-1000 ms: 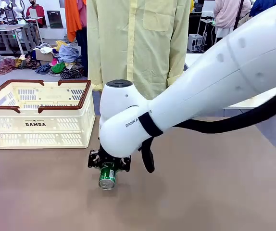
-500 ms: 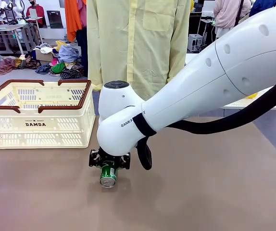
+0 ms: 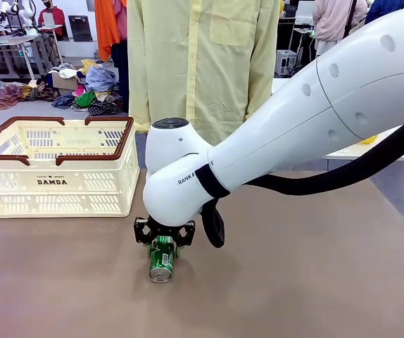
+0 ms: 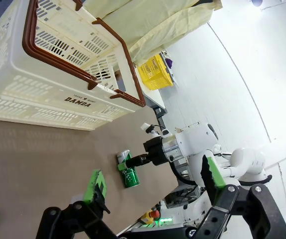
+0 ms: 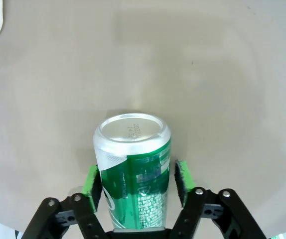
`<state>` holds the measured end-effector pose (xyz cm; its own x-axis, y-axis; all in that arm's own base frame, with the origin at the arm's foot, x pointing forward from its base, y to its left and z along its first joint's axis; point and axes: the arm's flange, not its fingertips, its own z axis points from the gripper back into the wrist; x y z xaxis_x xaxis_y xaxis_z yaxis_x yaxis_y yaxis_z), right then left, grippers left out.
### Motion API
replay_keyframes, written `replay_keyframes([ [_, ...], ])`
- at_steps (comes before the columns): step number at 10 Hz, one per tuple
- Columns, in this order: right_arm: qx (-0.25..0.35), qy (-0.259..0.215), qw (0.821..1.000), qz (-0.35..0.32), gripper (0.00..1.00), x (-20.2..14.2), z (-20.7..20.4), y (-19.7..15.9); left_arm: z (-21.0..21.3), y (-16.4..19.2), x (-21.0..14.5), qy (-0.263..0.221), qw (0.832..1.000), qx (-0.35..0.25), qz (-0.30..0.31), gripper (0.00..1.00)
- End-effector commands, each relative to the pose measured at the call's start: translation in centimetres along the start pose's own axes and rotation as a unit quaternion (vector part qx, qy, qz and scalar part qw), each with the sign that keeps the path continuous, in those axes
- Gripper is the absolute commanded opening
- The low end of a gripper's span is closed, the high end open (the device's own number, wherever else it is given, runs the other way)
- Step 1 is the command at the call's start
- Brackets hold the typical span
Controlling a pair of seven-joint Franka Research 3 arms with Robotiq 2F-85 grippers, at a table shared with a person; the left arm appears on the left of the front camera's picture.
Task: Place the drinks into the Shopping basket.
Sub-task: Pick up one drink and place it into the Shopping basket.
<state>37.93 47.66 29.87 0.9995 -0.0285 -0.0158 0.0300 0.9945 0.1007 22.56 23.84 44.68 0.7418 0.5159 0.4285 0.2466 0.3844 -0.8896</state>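
Note:
A green drink can [image 3: 161, 260] lies on its side on the brown table, its silver end toward me. My right gripper [image 3: 163, 238] stands over it, and the can [image 5: 133, 172] rests between the green pads [image 5: 182, 180] with a thin gap at each side, so the jaws are open. The left wrist view shows the same can [image 4: 128, 175] by the right arm, well away from my left gripper [image 4: 153, 179], which is open and holds nothing. The cream Shopping basket [image 3: 19, 184], [image 4: 28, 89] with its red-brown rim stands at the far left of the table.
A person in a pale yellow shirt [image 3: 202, 63] stands at the far edge, right of the basket. My right arm [image 3: 314, 120] crosses the table from the right. A small yellow mesh basket [image 4: 155, 72] sits on another table beyond.
The right gripper has opened around the green can, which has settled a little lower and to the right on the table. The arm has shifted slightly.

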Motion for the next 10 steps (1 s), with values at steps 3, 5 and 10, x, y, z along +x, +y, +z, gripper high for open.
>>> replay_keyframes([
  [3, -0.006, -0.007, 1.0, -0.005, 1.0, -0.5, 0.7, -0.4, 0.0, -0.1, 0.1, -0.005, 1.0, -0.01, -0.004, 1.0],
  [5, 0.006, -0.015, 1.0, -0.004, 1.0, -1.0, 3.1, -1.0, 0.0, -0.1, 0.1, -0.005, 1.0, -0.01, -0.004, 1.0],
  [10, 0.016, 0.029, 0.999, 0.013, 1.0, -4.5, 23.1, -20.0, 0.0, -0.1, 0.1, -0.005, 1.0, -0.01, -0.004, 1.0],
])
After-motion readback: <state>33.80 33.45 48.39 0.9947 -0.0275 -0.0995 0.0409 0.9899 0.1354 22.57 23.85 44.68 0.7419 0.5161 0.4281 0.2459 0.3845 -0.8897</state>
